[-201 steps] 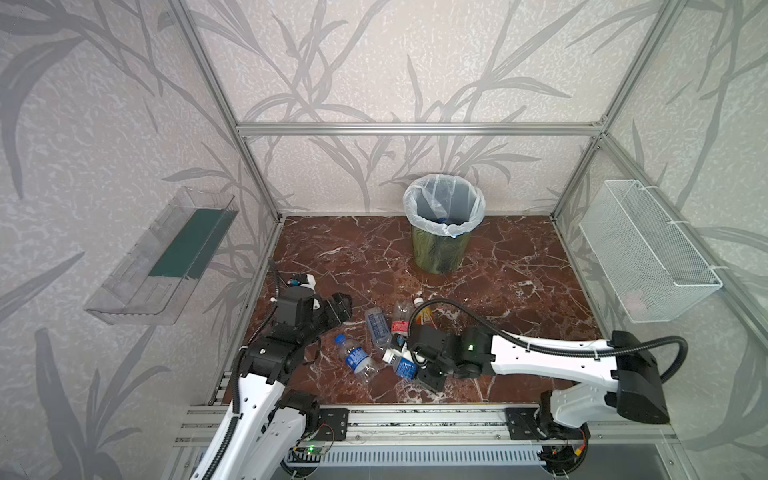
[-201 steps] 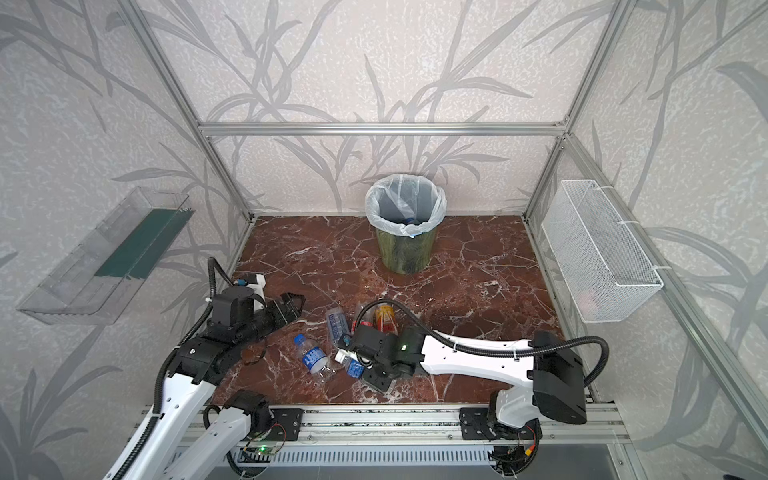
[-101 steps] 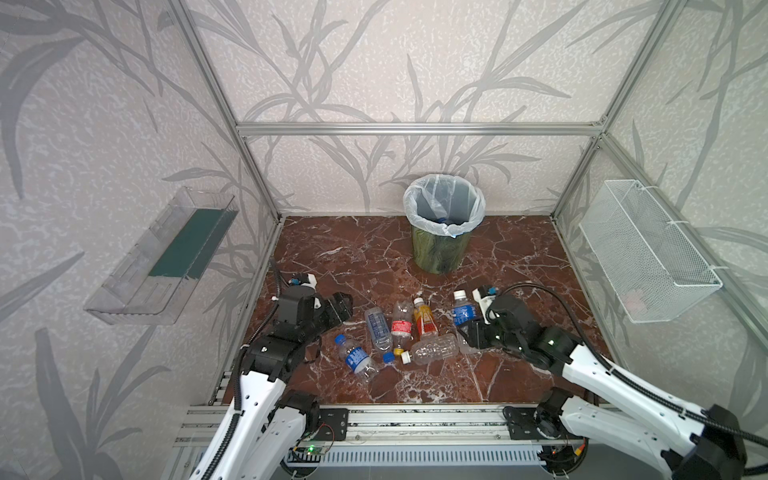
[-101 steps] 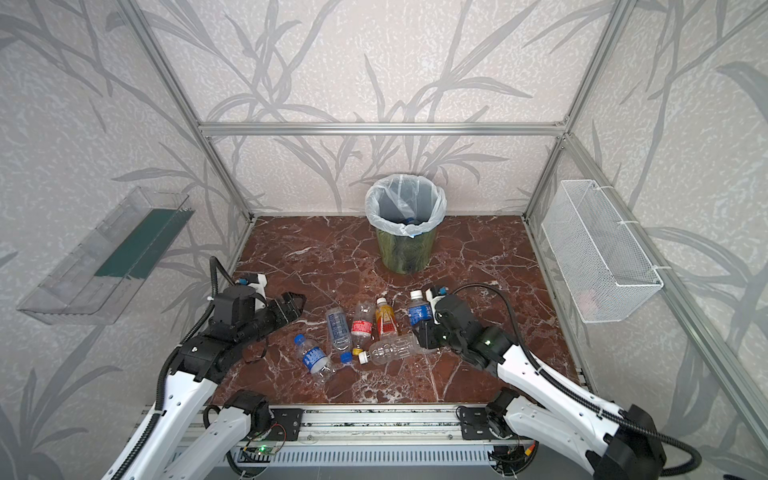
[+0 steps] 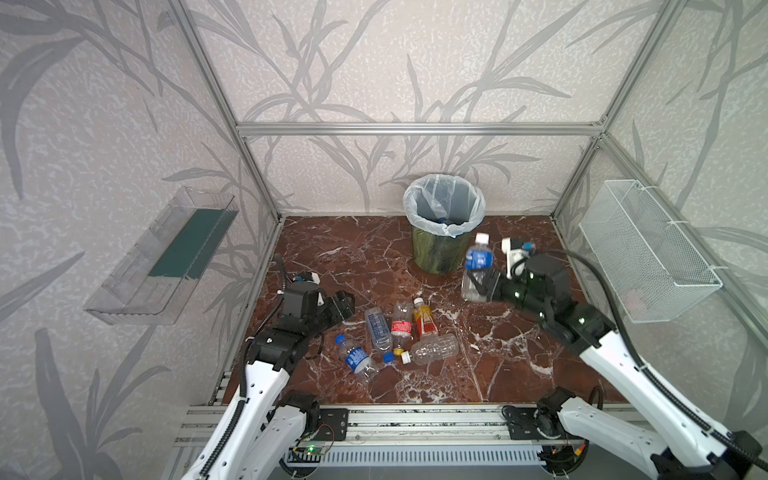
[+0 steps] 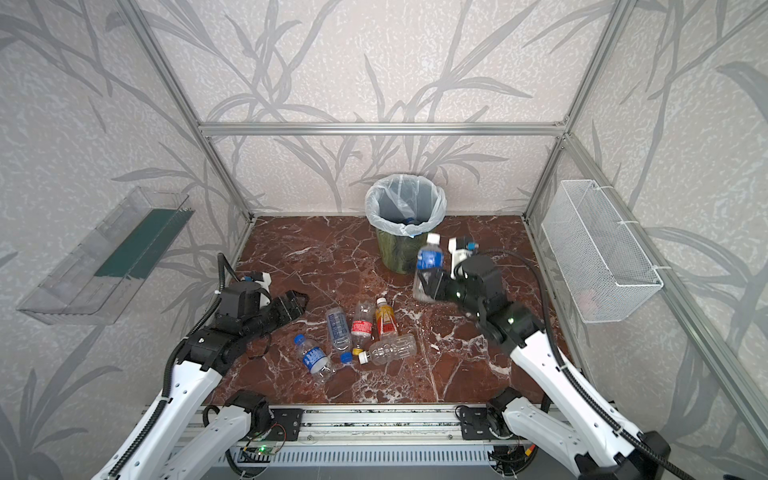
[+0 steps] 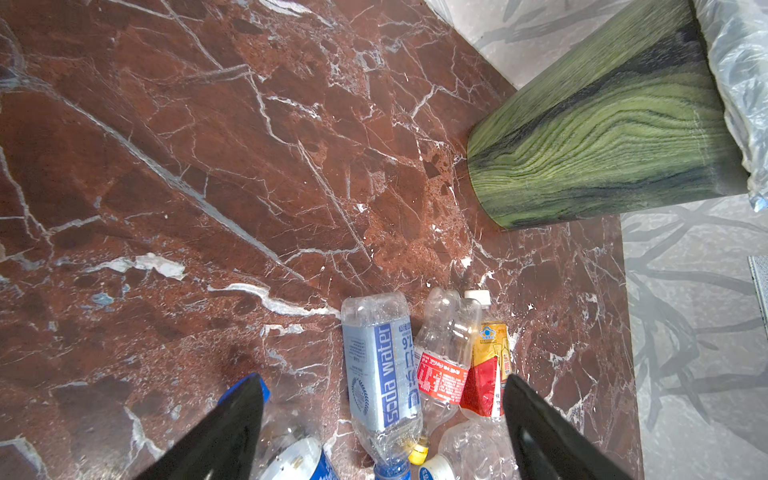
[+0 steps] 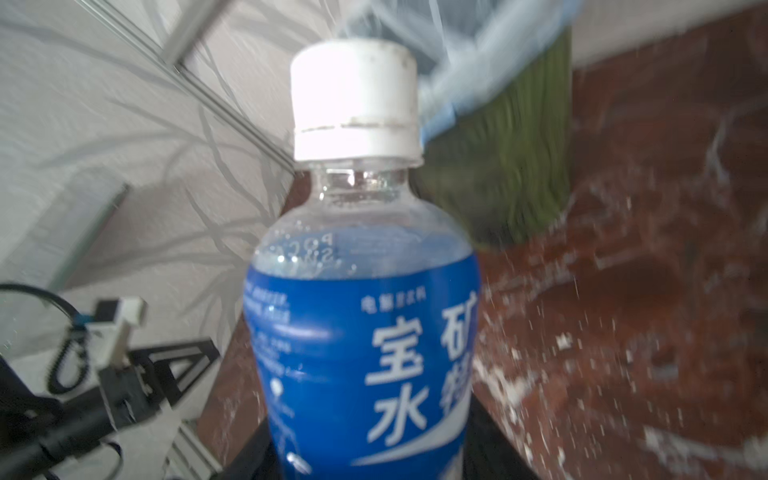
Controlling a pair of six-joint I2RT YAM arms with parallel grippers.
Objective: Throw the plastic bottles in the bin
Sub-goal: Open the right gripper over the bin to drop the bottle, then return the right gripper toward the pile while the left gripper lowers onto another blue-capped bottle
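The bin (image 5: 437,254), dark green with a white bag over its rim, stands at the back middle; a bottle shows inside it. My right gripper (image 5: 478,287) is shut on a clear plastic bottle (image 5: 478,259) with a blue label and white cap. It holds the bottle upright above the floor, just right of the bin (image 6: 397,253). That bottle (image 8: 365,332) fills the right wrist view, the bin (image 8: 519,166) behind it. Several plastic bottles (image 5: 401,332) lie in a cluster at front middle. My left gripper (image 5: 345,301) hangs open left of them, its jaws framing the bottles (image 7: 380,374).
A clear tray (image 5: 166,257) hangs on the left wall and a white wire basket (image 5: 648,253) on the right wall. The aluminium rail (image 5: 415,419) with both arm bases runs along the front edge. Red marble floor (image 5: 345,257) lies bare between the pile and the bin.
My right arm has swung from the pile at front middle up and back to the right of the bin, carrying the blue-label bottle. The left arm has not moved.
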